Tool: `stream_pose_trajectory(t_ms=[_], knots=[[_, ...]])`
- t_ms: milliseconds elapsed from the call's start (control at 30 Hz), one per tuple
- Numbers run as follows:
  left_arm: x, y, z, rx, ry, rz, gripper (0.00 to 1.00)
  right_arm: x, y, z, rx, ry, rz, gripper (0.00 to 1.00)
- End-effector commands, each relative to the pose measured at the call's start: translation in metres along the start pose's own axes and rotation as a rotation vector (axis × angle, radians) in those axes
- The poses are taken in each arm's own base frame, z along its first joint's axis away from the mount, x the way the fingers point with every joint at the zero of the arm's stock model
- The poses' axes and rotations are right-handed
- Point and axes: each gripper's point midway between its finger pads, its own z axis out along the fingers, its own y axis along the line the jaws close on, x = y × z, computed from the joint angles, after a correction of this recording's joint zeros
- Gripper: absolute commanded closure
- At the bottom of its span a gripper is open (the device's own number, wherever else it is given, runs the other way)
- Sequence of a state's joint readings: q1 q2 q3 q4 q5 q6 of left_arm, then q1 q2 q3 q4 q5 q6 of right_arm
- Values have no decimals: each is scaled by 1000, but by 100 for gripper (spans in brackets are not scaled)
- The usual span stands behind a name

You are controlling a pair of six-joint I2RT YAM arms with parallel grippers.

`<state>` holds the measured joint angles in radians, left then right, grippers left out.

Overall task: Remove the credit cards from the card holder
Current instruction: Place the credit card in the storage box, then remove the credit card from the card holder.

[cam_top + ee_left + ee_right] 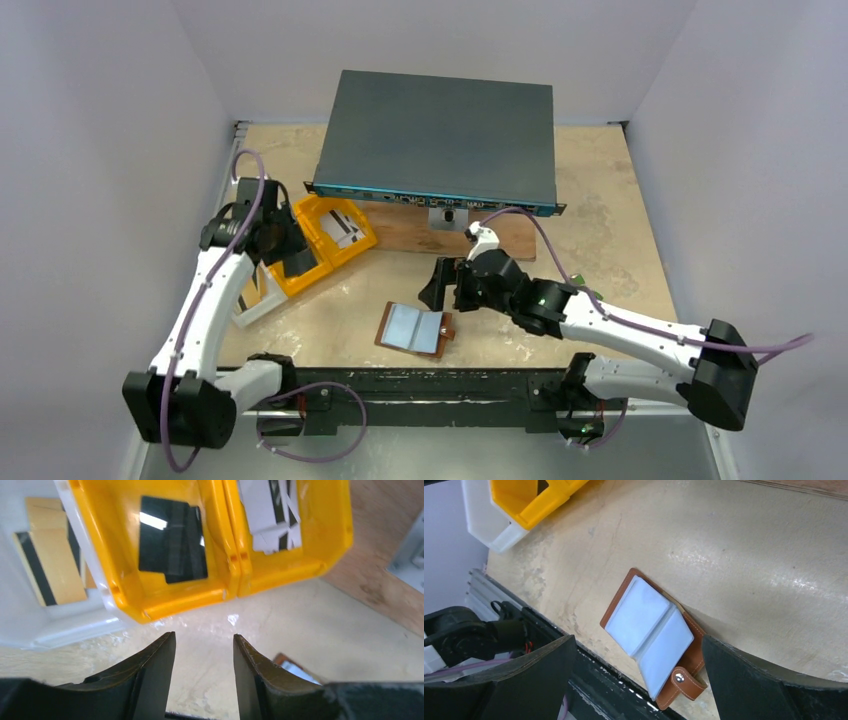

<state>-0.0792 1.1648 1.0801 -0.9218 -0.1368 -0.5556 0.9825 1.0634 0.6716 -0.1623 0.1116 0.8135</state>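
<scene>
Ok, top view: beige table [600,190], scuffed and mottled, glossy in patches, boxed in by plain pale grey walls on three sides; black metal rail [420,385] along the near edge

- 12 o'clock: dark grey rack unit [440,135], its front edge over a plywood board [420,232]
- 9 to 10 o'clock: yellow tray [310,278] with two compartments, a clear plastic box [255,300] touching its left side
- 6 o'clock, near the rail: card holder [415,329] lying open and flat, pale blue-grey pockets up, strap tab towards 4 o'clock; can't tell if anything sits in the pockets
- credit cards [270,515]: white-grey with dark stripes, piled in one tray compartment; overlapping black cards in the other; tan striped cards [55,565] in the clear box
- left gripper [204,637]: jaws parted, nothing between them, above bare table just off the tray's near wall
- right gripper [638,641]: jaws spread wide, hovering above the card holder, not touching it
</scene>
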Motion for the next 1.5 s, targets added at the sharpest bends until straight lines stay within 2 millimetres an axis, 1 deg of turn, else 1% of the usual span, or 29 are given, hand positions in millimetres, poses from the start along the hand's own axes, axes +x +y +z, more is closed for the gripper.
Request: stream_pose_trajectory(t_ms=[0, 33, 67, 133, 200, 267, 433, 567, 633, 767, 800, 967, 1167, 1233, 1300, 1367, 1433, 1467], knots=[[28, -21, -22, 207, 29, -2, 54, -11, 25, 3, 16, -48, -36, 1], [35, -25, -26, 242, 36, -1, 54, -8, 27, 8, 38, -41, -46, 1], [43, -29, -30, 275, 40, 6, 54, -5, 34, 10, 39, -35, -54, 1], [57, -38, -38, 320, 51, 32, 54, 10, 37, 22, 73, 2, -67, 3], [74, -45, -42, 349, 71, 59, 54, 23, 39, 34, 97, 35, -72, 7], [89, -52, -44, 390, 95, 73, 54, 36, 35, 45, 144, 66, -78, 10], [123, -58, -36, 451, 164, 95, 55, 61, 24, 70, 266, 121, -97, 17], [142, -59, -30, 472, 206, 121, 55, 72, 28, 86, 296, 140, -122, 22], [146, -59, -27, 480, 212, 126, 55, 76, 29, 91, 319, 145, -138, 26], [153, -62, -26, 506, 231, 120, 55, 87, 19, 99, 378, 174, -161, 38], [154, -63, -26, 509, 232, 121, 55, 88, 16, 100, 391, 179, -161, 40], [161, -63, -23, 509, 251, 122, 55, 100, -1, 99, 438, 206, -177, 40], [167, -64, -20, 502, 264, 121, 56, 115, -12, 103, 453, 247, -212, 40], [169, -66, -18, 497, 272, 122, 56, 120, -17, 103, 457, 263, -220, 41], [172, -69, -16, 498, 283, 120, 56, 127, -21, 102, 453, 283, -218, 47], [177, -72, -14, 499, 302, 124, 56, 133, -22, 101, 431, 299, -205, 60], [183, -75, -13, 500, 322, 130, 56, 136, -25, 100, 415, 303, -198, 67], [185, -77, -11, 500, 328, 128, 57, 138, -25, 99, 405, 304, -194, 72]])
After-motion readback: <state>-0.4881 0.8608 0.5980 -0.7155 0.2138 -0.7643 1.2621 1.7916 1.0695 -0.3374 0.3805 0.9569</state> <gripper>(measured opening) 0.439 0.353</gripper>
